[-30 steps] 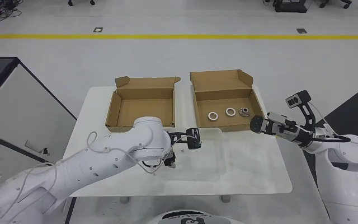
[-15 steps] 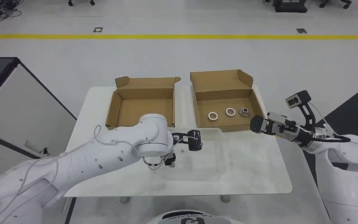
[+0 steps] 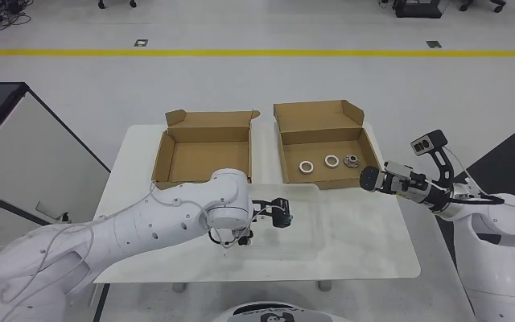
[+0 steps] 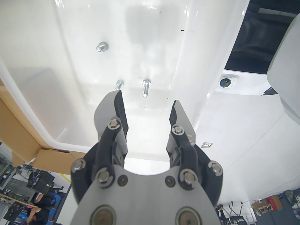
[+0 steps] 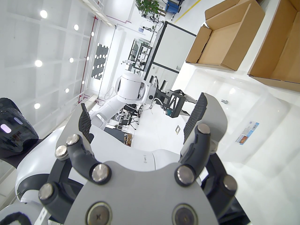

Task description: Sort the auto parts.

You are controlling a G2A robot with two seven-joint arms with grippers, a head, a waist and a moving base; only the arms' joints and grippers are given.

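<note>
My two arms and pincers: white shells, black joints, grey metal.

My left arm is a fat, glossy white shell with a rounded joint and a thin pale cable trailing along it. My right arm is white with black wrist segments and a black camera block on a stalk. My left pincer and right pincer each have a grey metal plate, black linkages pinned by round silver screws, and grey fingers faced with ribbed black pads.
</note>
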